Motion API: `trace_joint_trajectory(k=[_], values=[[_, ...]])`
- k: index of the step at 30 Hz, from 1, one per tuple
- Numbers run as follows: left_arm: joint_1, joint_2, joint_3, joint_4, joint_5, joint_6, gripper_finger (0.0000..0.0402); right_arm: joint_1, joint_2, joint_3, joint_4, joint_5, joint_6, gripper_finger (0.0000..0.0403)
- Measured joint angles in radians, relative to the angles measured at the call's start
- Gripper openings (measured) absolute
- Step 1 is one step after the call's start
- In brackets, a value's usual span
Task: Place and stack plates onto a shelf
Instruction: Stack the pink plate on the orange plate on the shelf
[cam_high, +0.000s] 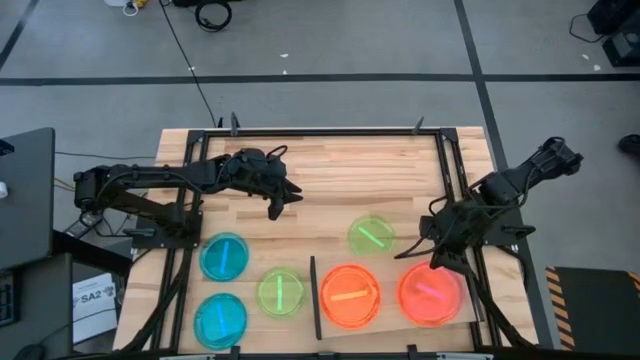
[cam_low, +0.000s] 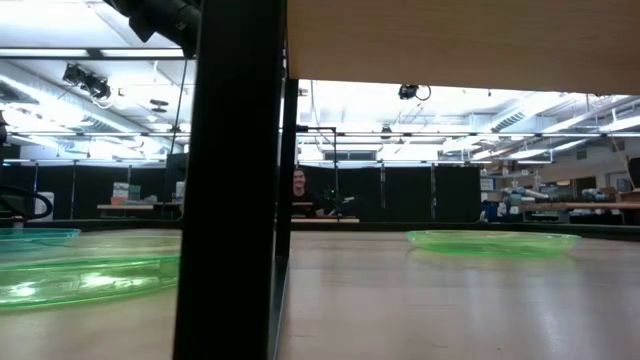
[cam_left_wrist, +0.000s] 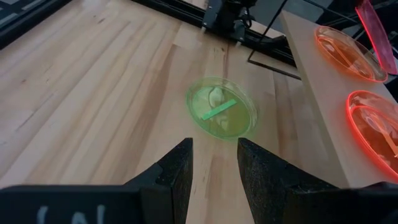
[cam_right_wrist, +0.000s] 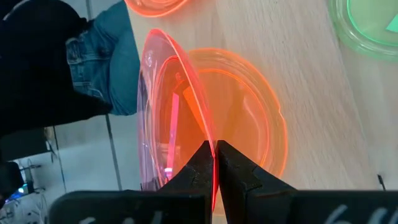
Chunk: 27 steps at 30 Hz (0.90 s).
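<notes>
- so far, the shelf (cam_high: 395, 325) carries an orange plate (cam_high: 349, 295) and, at three o'clock of it, another below the pink plate (cam_high: 430, 292) pinched in the right gripper (cam_high: 437, 262).
- four plates wait on the table: the green plate (cam_high: 371, 235) at twelve o'clock of the shelf, others at nine.
- left gripper (cam_high: 276, 207) hovers spread, holding nothing.

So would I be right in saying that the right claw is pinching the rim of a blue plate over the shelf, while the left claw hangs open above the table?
Not quite: the plate in the right claw is pink, not blue, as the right wrist view shows. The rest holds: it is over the shelf, and the left claw hangs open above the table.
</notes>
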Motion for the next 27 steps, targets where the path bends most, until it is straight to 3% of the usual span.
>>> trace_joint_trajectory(k=[18,27], values=[[0.000,0.000,0.000,0.000,0.000,0.000,0.0133,0.000,0.026,0.000,-0.002,-0.008,0.001,0.0022],[0.000,0.000,0.000,0.001,0.000,0.000,0.0133,0.000,0.026,0.000,-0.034,-0.013,0.002,0.0061]])
